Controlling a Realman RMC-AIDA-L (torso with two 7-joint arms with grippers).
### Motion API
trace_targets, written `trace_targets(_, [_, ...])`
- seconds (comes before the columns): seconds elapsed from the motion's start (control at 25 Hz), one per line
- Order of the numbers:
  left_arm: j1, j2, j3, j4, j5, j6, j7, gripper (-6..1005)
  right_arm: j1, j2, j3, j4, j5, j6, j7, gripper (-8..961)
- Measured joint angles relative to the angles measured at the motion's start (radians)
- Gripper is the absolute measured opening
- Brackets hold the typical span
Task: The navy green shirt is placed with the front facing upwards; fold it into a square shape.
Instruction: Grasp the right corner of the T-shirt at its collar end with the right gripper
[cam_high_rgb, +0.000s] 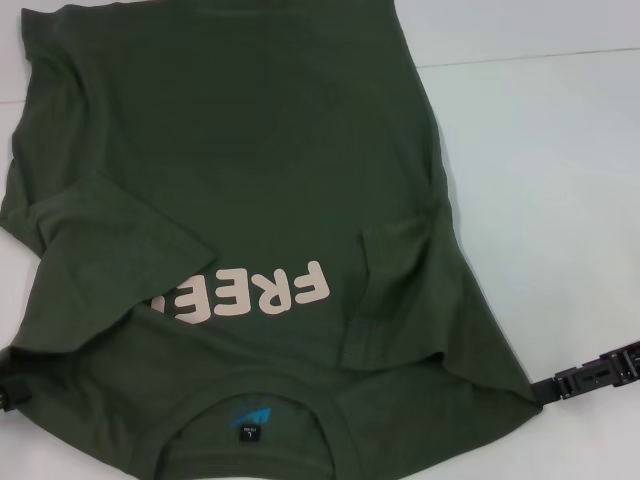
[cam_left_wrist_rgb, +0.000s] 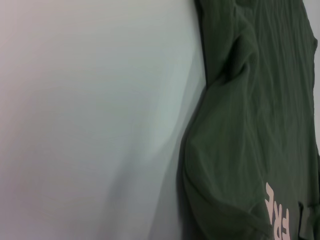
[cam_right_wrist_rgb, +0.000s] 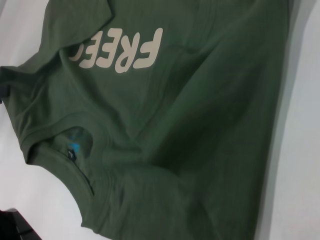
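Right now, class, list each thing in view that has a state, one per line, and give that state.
navy green shirt: front up, lettering showing, both sleeves folded inward over the chest.
collar: lying open, nearest the robot.
right tool: at the shirt's right shoulder corner, low on the table.
left tool: at the left shoulder edge.

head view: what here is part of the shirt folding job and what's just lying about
Part of the job: navy green shirt, both sleeves folded in; right gripper at its shoulder; left gripper at the other shoulder.
Just there: white table, nothing else.
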Motion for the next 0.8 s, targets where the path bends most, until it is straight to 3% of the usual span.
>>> trace_targets(0.44, [0.0, 0.0, 0.0, 0.004, 0.0, 0.001, 0.0, 24, -0.004, 0.004, 0.003, 0.047, 0.028, 0.036, -0.015, 856])
trace_targets(0.8, [0.0, 0.0, 0.0, 0.004, 0.0, 0.001, 0.0, 24, 0.002, -0.005, 0.003, 0.098, 0.031, 0.059, 0.013, 857])
